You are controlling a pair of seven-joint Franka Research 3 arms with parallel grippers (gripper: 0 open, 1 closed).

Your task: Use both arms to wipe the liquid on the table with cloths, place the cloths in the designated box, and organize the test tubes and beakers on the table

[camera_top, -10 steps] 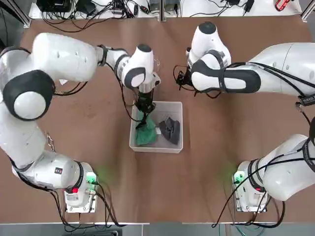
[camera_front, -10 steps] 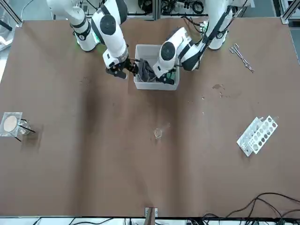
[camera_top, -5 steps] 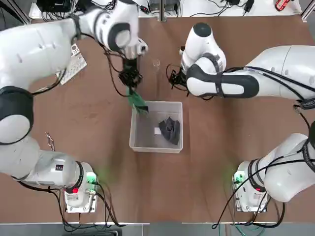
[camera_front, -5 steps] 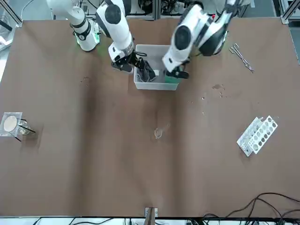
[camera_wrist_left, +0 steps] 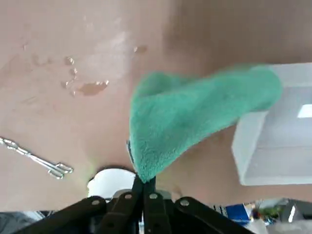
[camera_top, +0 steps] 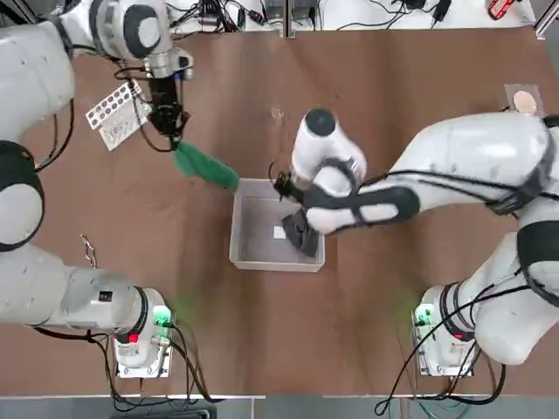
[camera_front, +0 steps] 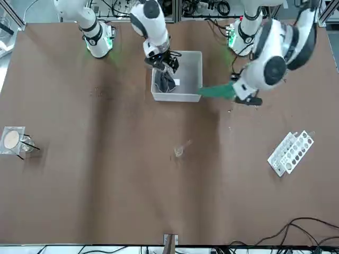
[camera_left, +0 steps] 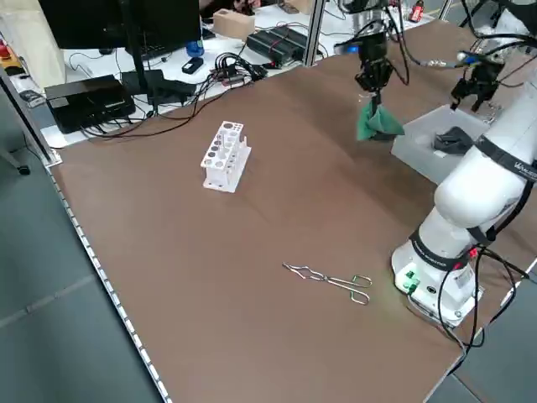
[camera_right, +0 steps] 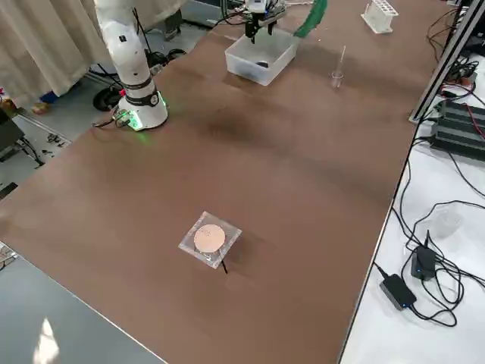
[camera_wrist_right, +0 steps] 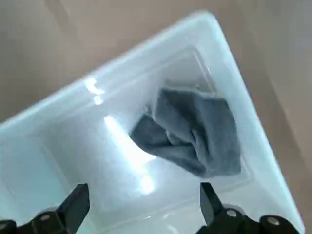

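Top view: the plastic bin [camera_top: 247, 257] is my landmark; bearings run from my bases outward.

Left gripper [camera_wrist_left: 145, 180]: off the bin's far left corner, above the table [camera_top: 201, 305]. Fingers together, clamped on one end of the green cloth [camera_wrist_left: 195, 107]. Cloth sticks out sideways toward the bin, loose end right by that corner. Whether it touches the rim, I can't tell.

Right gripper [camera_wrist_right: 145, 192]: over the bin, near its far wall. Fingers spread well apart, nothing between them. Below them the dark grey cloth [camera_wrist_right: 195, 131] lies crumpled on the bin floor, toward the right side. A small white label [camera_top: 279, 232] shows on the floor beside it. So: one cloth inside the bin, one outside in my left grip.

Wet patch [camera_wrist_left: 92, 88] with beads of liquid [camera_wrist_left: 69, 61] on the table, left of the bin, between it and the metal scissor-like tool [camera_wrist_left: 36, 158]. The tool lies well off to the bin's left.

White tube rack [camera_front: 291, 153]: beyond the bin and to its left, well apart from it. Small clear glass vessel [camera_right: 337, 78]: past the bin's far side, on the bare table; a thin clear rod [camera_right: 342, 57] shows at it. Clear stand with a round tan disc [camera_right: 210, 238]: far off to the bin's right, dark legs [camera_front: 30, 145] showing, another glass piece [camera_front: 27, 144] against it.
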